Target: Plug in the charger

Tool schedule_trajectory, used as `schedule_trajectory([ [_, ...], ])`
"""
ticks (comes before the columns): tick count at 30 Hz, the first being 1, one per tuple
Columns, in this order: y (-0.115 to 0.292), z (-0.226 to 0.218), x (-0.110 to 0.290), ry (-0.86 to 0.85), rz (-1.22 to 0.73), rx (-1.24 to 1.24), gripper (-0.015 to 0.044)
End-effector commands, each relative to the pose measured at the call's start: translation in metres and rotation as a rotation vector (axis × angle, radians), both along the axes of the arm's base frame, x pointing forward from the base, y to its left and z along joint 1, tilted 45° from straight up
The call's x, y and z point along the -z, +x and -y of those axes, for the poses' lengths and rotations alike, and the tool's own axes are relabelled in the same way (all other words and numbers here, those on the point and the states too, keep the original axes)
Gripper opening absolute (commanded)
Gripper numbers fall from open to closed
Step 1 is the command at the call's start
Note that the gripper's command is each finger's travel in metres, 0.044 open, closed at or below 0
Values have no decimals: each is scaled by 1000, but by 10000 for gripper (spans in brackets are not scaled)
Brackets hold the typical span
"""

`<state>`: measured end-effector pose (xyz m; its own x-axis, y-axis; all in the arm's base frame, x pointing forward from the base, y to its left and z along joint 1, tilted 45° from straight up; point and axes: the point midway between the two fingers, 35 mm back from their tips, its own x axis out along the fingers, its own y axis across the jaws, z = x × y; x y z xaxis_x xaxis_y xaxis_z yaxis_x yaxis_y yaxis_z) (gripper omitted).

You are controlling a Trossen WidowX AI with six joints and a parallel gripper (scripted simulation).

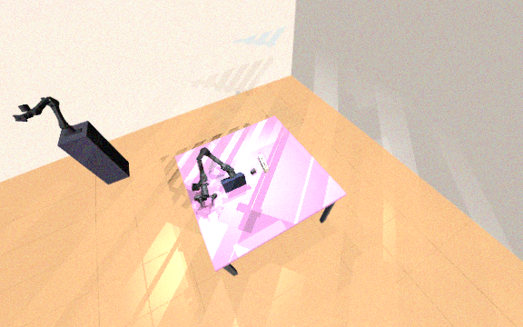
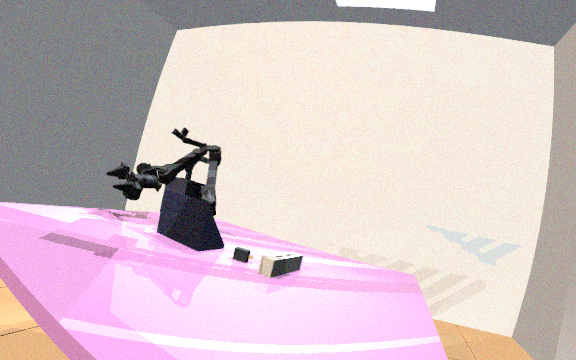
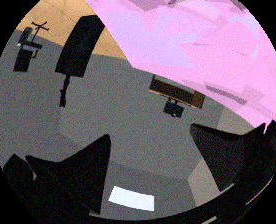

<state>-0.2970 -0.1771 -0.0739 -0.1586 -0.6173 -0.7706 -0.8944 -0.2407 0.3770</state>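
Observation:
The charger [image 1: 253, 171] [image 2: 241, 254] is a small dark block lying on the pink table; gold-coloured prongs at its side point towards the power strip in the exterior view. The power strip [image 1: 264, 167] [image 2: 265, 266], a pale bar with a dark long side, lies a short gap away from it. Its outlets are too small to tell apart. My gripper [image 1: 206, 203] [image 2: 111, 180] [image 3: 151, 134] is wide open and empty, raised over the table's edge area on the far side of the arm's base from the charger. Neither the charger nor the strip shows in the wrist view.
The dark blue base block [image 1: 233, 183] [image 2: 188, 222] of my arm stands on the pink table [image 1: 298, 182] [image 2: 208, 320] beside the charger. A second arm on a tall dark pedestal [image 1: 93, 154] stands off the table. The wrist view shows a brown desk [image 3: 176, 94] far off.

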Motion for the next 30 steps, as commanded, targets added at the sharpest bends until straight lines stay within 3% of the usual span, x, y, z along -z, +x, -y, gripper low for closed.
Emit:
schedule_trajectory([
  [1, 0, 1, 0, 1, -1, -4, 426],
  [30, 97, 79, -1, 66, -108, -641, 440],
])
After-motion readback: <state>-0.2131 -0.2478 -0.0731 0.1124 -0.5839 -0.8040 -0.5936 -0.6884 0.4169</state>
